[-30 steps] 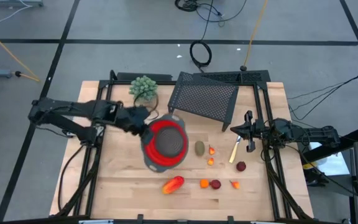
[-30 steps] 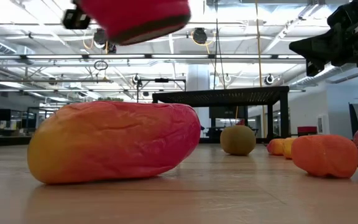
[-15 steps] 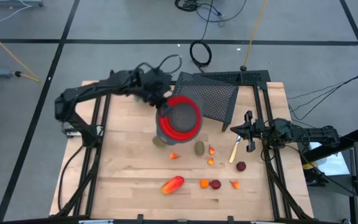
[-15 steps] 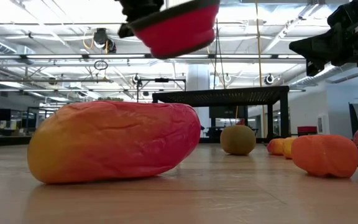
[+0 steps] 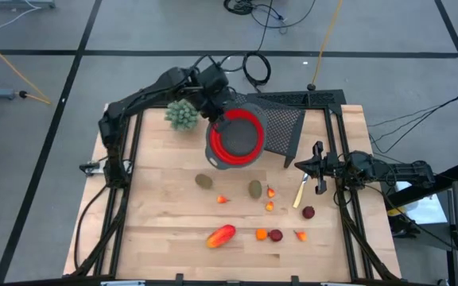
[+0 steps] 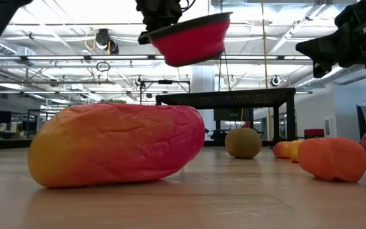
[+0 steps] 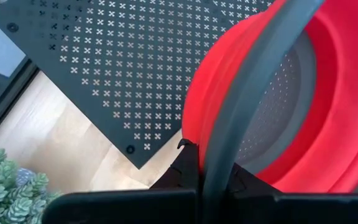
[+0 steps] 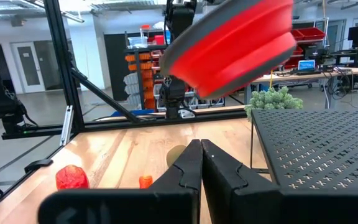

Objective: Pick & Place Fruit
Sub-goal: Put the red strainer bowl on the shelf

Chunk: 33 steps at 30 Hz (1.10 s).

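Moved: the left gripper (image 5: 219, 102) carried the red bowl (image 5: 235, 137) from mid-table toward the back, over the black mesh shelf (image 5: 273, 127).
Left hand: pinched tight on the bowl's grey rim.
Right gripper (image 5: 318, 168): closed, empty, waiting at the right edge.
Risk: the tilted bowl could slip or bump the shelf.
Fruit (image 5: 221, 235): small, red, orange and brown, spread over the front of the table (image 5: 153, 230).

Fruit (image 5: 222, 235) lies scattered on the wood: red-orange piece, olive ovals, perhaps berries.

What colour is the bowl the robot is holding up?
Red bowl with a grey rim, clearest in the high view.
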Available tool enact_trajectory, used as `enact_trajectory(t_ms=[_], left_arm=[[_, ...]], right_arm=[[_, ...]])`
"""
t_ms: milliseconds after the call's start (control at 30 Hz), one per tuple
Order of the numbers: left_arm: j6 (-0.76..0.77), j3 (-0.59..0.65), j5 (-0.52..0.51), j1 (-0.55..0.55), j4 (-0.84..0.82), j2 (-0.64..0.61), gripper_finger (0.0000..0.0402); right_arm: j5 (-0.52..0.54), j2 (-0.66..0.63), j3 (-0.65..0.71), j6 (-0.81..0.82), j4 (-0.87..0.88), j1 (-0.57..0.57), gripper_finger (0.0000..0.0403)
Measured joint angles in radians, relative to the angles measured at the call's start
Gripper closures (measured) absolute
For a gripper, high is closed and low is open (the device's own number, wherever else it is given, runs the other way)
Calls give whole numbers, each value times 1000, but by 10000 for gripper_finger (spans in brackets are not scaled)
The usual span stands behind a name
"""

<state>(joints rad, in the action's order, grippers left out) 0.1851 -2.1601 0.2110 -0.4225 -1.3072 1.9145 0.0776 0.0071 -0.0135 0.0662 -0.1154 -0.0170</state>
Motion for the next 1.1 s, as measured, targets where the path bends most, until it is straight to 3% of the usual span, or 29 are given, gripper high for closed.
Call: enact_trajectory(t_ms=[200, 633, 1100], left_arm=[[0, -88, 13, -38, -45, 49, 402], [39, -90, 28, -168, 9, 52, 402], [188, -90, 76, -287, 120, 52, 402]], right_arm=[[0, 0, 0, 0, 0, 0, 403], [0, 0, 0, 0, 0, 0, 403], [0, 0, 0, 0, 0, 0, 403]])
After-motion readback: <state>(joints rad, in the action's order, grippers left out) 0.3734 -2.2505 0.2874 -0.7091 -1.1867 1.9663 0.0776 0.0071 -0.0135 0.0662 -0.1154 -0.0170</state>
